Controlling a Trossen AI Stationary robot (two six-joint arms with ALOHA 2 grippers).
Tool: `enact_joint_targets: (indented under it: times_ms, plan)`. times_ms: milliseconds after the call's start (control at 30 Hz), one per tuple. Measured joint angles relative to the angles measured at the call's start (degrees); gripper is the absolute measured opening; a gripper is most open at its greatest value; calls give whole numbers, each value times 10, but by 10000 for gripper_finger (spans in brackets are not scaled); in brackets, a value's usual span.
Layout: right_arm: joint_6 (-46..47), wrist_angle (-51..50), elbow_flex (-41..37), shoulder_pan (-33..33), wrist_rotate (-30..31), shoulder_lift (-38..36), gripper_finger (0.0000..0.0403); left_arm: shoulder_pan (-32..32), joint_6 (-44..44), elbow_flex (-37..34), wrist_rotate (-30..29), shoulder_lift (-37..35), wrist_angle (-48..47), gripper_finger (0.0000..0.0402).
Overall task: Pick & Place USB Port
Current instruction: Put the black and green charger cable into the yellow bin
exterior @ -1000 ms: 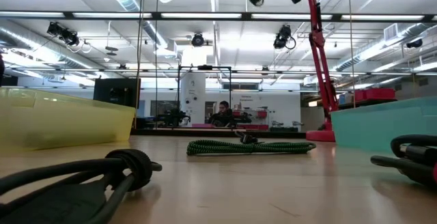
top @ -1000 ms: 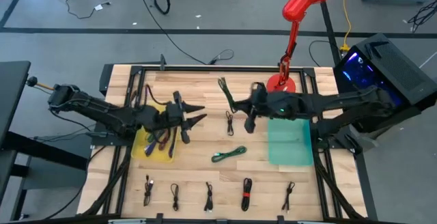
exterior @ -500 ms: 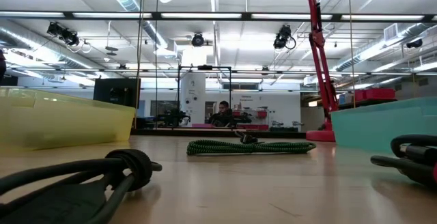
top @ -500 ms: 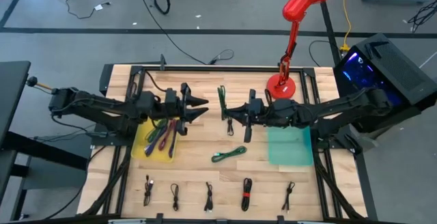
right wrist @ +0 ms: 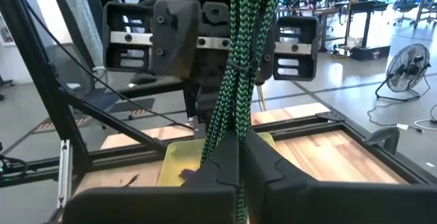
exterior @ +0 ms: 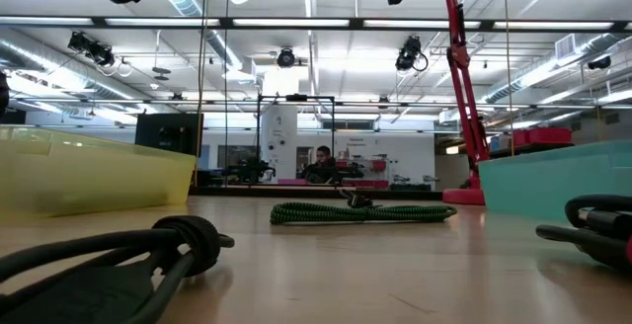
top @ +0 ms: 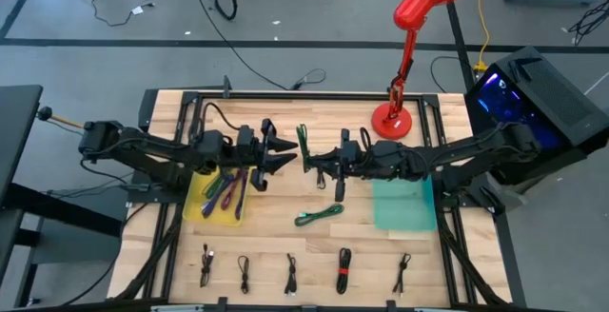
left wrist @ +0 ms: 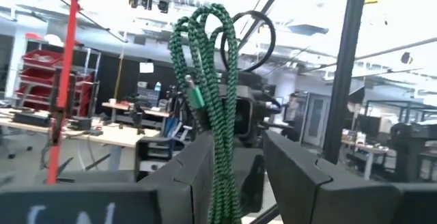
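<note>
A bundled green braided cable (top: 304, 146) is held in the air over the table's middle, between my two grippers. My right gripper (top: 312, 163) comes from the table's right and is shut on it (right wrist: 239, 67). My left gripper (top: 285, 152) faces it from the left and is open. Its fingers (left wrist: 235, 176) stand just short of the cable (left wrist: 212, 67) and do not touch it. A second green cable (top: 319, 215) lies flat on the table nearer the front edge (exterior: 360, 211). My right gripper pinches the green bundle between its two fingers, several strands together, part-way along its length (right wrist: 232, 125). The fingers come level from the table's right and lie across the bundle. The cable is lifted clear of the table, its looped end (left wrist: 205, 19) standing beyond the fingers.
A yellow bin (top: 202, 213) with cables in it sits below my left arm, and a teal bin (top: 404, 207) lies below my right arm. Several small black cables (top: 290, 274) line the near edge. A red lamp (top: 392, 114) stands at the far right.
My right gripper has carried the green cable toward the table's left, toward my left gripper. My left gripper has moved toward the table's right and far side, off the yellow bin, and the cable now stands just beyond the tips of its open fingers.
</note>
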Motion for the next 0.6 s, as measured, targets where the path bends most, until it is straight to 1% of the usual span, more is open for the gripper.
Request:
enact_joint_targets:
  times_ms: [133,333,600]
  plan:
    - [0,4,0,0,0,6,0,0,-6,0,5,0,3,133]
    - [4,41,0,0,-10,29,0,0,-6,0,1,6,4,133]
    - [-16,58,0,4,-16,26,0,0,-6,0,-3,9,-10,133]
